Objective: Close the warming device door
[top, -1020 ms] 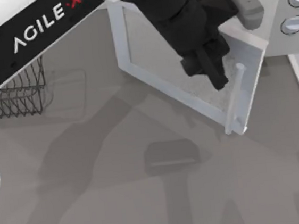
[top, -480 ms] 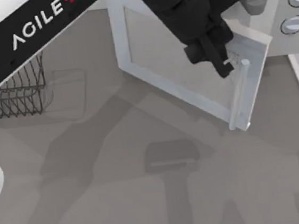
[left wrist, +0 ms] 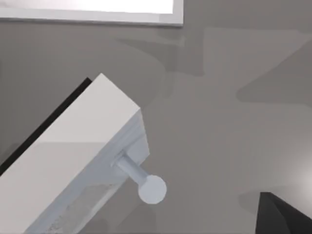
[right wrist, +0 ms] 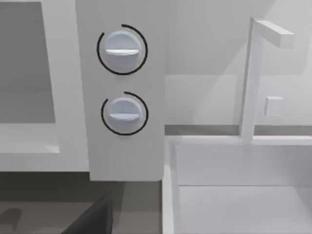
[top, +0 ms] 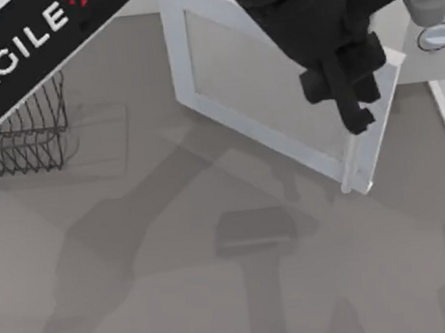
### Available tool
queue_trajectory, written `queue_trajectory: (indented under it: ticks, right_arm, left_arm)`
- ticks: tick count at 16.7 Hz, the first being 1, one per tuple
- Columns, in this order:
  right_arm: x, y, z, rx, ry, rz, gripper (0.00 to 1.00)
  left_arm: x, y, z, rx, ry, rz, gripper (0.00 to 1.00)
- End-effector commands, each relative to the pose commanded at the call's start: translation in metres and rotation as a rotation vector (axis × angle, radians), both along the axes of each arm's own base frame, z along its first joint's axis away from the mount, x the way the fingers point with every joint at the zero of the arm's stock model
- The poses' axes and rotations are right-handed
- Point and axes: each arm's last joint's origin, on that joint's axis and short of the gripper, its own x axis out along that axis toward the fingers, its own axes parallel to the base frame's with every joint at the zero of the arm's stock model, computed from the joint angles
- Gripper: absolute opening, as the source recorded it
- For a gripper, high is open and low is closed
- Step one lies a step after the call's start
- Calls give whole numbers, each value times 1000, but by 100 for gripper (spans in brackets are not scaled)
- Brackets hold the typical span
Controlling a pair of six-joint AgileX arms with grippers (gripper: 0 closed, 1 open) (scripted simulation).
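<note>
Left claw (top: 352,113) beside door (top: 261,83) handle (left wrist: 144,181)

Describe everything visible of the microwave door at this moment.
The door is a flat white-framed panel with a translucent greyish window, swung open at an angle over the table. A slim light-grey bar handle stands off its free edge on short posts. The left claw hangs over that free edge, near the handle; contact cannot be told.
</note>
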Motion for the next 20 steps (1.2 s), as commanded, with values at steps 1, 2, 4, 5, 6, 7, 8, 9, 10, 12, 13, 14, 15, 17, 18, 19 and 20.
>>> queue_trajectory:
  ticks: [1,2,4,5,6,7,8,9,10,12,13,14,15,17,18,19,20]
  right_arm:
    - [0,0,0,0,0,0,100]
    - [0,0,0,0,0,0,100]
    - [0,0,0,0,0,0,100]
    - [0,0,0,0,0,0,100]
    - [0,0,0,0,0,0,100]
    - [0,0,0,0,0,0,100]
    - [0,0,0,0,0,0,100]
    - [0,0,0,0,0,0,100]
    - [0,0,0,0,0,0,100]
    - [0,0,0,0,0,0,100]
    - [0,0,0,0,0,0,100]
    - [0,0,0,0,0,0,100]
    - [0,0,0,0,0,0,100]
    - [0,0,0,0,0,0,100]
    - [0,0,0,0,0,0,100]
    - [0,0,0,0,0,0,100]
    - [0,0,0,0,0,0,100]
  left_arm:
    - [2,-2,-2,3,3,8,0]
    - [8,-4,-8,12,8,27,0]
    - [26,-10,-26,34,20,82,0]
    - [36,-11,-34,43,22,112,0]
    - [43,-12,-41,47,20,137,0]
    - [49,-12,-44,48,15,156,0]
    - [51,-12,-45,47,12,166,0]
    - [52,-12,-45,47,12,166,0]
    - [52,-12,-45,47,12,166,0]
    - [50,-13,-45,49,14,160,0]
    - [49,-13,-46,51,17,157,0]
    - [48,-16,-49,58,27,149,0]
    - [46,-20,-52,67,39,140,0]
    - [44,-28,-58,84,59,128,0]
    - [44,-31,-60,88,64,128,0]
    - [44,-33,-60,88,62,131,0]
    - [45,-34,-57,82,54,137,0]
